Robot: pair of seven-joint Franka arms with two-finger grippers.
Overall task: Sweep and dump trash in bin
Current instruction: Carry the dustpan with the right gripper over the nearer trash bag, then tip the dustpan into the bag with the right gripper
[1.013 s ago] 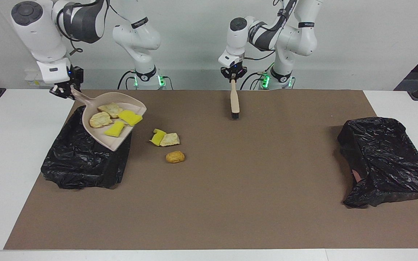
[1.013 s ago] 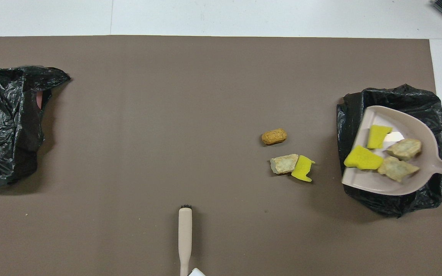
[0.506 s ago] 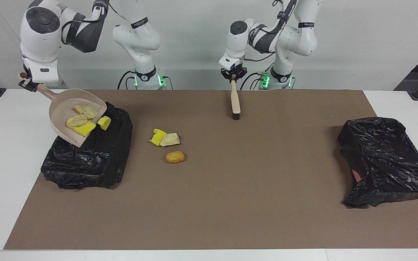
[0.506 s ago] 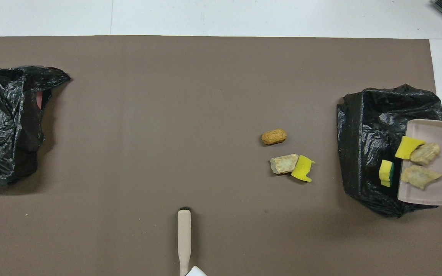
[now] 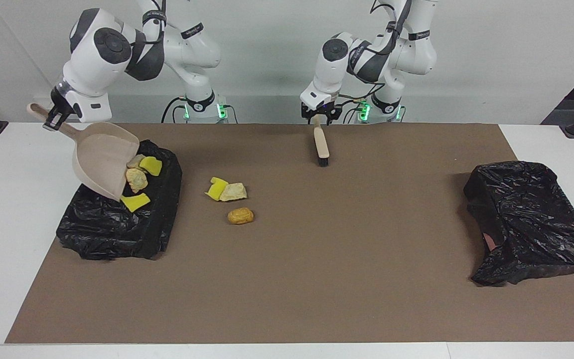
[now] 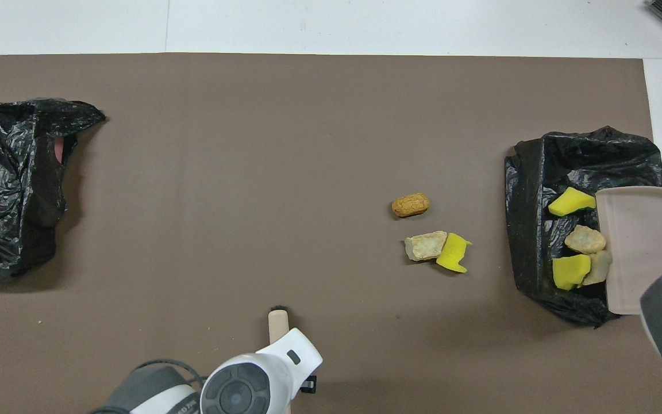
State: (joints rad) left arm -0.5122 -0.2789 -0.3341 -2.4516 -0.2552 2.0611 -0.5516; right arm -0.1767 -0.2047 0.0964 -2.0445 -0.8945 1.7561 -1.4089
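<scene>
My right gripper (image 5: 53, 117) is shut on the handle of the beige dustpan (image 5: 102, 159), which is tipped steeply over the black-lined bin (image 5: 112, 224) at the right arm's end of the table. Several trash pieces, yellow wedges (image 5: 151, 165) and beige chunks (image 5: 136, 178), slide off its lip into the bin (image 6: 538, 172); in the overhead view they lie there beside the pan (image 6: 638, 241). A yellow wedge (image 5: 216, 188), a beige chunk (image 5: 232, 191) and a golden-brown lump (image 5: 240, 216) lie on the mat. My left gripper (image 5: 319, 117) is letting go of the brush (image 5: 321, 144), bristles down.
A second black-bagged bin (image 5: 531, 219) stands at the left arm's end of the table, also in the overhead view (image 6: 9, 184). A brown mat (image 5: 342, 274) covers the table. The left arm's body hides most of the brush (image 6: 278, 319) in the overhead view.
The right arm swung the dustpan over the bin's outer side and tipped it steeply; the pieces slid out into the bin. The left arm shifted a little, its gripper opening to let go of the brush.
</scene>
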